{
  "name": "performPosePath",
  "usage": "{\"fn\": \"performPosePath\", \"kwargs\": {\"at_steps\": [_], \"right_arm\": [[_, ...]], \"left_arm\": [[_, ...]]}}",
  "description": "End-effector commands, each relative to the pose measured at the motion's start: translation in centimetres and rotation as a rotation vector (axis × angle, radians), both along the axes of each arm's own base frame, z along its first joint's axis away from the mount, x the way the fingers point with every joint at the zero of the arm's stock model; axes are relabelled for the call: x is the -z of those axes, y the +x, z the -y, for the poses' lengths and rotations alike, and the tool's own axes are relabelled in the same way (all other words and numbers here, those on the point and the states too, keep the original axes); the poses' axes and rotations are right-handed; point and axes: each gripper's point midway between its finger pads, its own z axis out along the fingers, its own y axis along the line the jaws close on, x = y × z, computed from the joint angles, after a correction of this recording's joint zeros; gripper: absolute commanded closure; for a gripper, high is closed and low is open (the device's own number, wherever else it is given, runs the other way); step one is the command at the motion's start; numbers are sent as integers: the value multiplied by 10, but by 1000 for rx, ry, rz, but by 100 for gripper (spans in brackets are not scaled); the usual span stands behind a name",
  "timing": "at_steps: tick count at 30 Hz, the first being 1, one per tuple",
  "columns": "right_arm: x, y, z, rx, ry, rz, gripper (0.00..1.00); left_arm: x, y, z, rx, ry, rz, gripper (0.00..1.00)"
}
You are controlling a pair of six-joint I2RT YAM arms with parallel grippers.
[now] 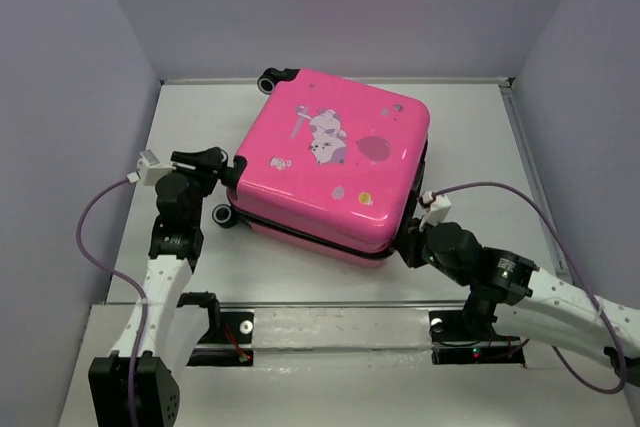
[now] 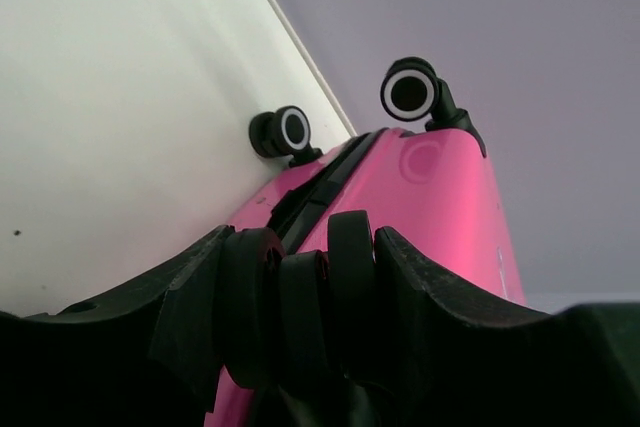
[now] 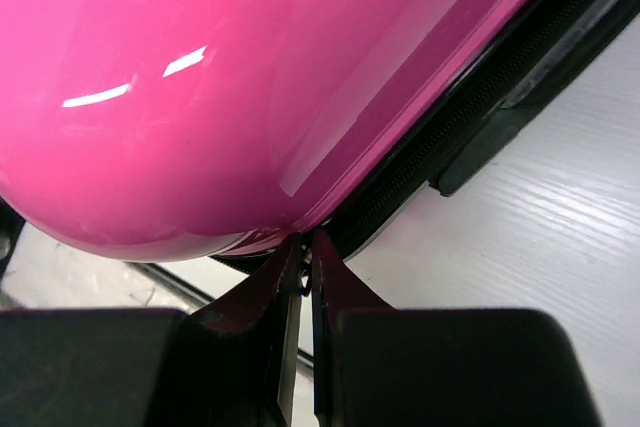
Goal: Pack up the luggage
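The hot-pink luggage (image 1: 330,162) lies flat with its lid down and the cartoon print facing up. A dark zipper seam (image 3: 440,157) runs along its near edge. My left gripper (image 1: 222,173) is at the case's left side, shut on a black twin wheel (image 2: 350,257) that fills the gap between the fingers (image 2: 300,297). Two more wheels, one (image 2: 292,132) and another (image 2: 410,93), show at the far end of the pink shell (image 2: 430,207). My right gripper (image 1: 412,237) sits at the near right corner under the shell (image 3: 250,97), its tips (image 3: 306,257) pinched on a small metal zipper pull (image 3: 305,282).
The white table (image 1: 480,147) is boxed in by grey walls at the left, right and back. A raised ledge with the arm bases (image 1: 340,332) runs along the near edge. A purple cable (image 1: 90,217) loops off the left arm.
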Motion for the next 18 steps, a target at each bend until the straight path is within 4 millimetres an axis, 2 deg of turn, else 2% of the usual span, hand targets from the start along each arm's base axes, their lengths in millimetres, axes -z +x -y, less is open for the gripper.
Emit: {"fn": "performPosePath", "kwargs": {"at_steps": [1, 3, 4, 5, 6, 7, 8, 10, 12, 13, 14, 15, 16, 17, 18], "right_arm": [[-83, 43, 6, 164, 68, 192, 93], [-108, 53, 0, 152, 56, 244, 93], [-145, 56, -5, 141, 101, 294, 93], [-164, 62, -5, 133, 81, 339, 93], [-182, 64, -7, 125, 85, 365, 93], [-218, 64, -7, 115, 117, 419, 93], [-229, 62, -5, 111, 122, 431, 93], [-245, 56, 6, 123, 137, 441, 93], [-223, 50, 19, 151, 111, 378, 93], [-216, 46, 36, 209, 126, 364, 93], [-173, 44, 41, 255, 100, 269, 93], [-154, 41, 51, 305, 100, 230, 93], [-133, 39, 59, 351, 108, 190, 93], [-122, 34, 68, 418, 192, 151, 93], [-79, 31, 74, 454, 131, 96, 93]], "left_arm": [[-48, -9, 89, 457, -55, 94, 94], [-71, -8, 96, 493, -89, 143, 94], [-82, -8, 100, 519, -103, 157, 94], [-109, -9, 103, 534, -117, 205, 94], [-121, -10, 104, 548, -115, 228, 94], [-127, -12, 106, 560, -114, 220, 94], [-143, -14, 107, 569, -100, 245, 94], [-143, -20, 106, 572, -81, 233, 94], [-128, -26, 105, 566, -65, 207, 94], [-118, -28, 105, 572, -70, 191, 94], [-91, -30, 106, 577, -84, 143, 94], [-84, -33, 108, 589, -88, 149, 94], [-69, -36, 110, 601, -102, 123, 94], [-39, -40, 112, 608, -130, 63, 94], [-32, -43, 112, 609, -136, 66, 94]]}}
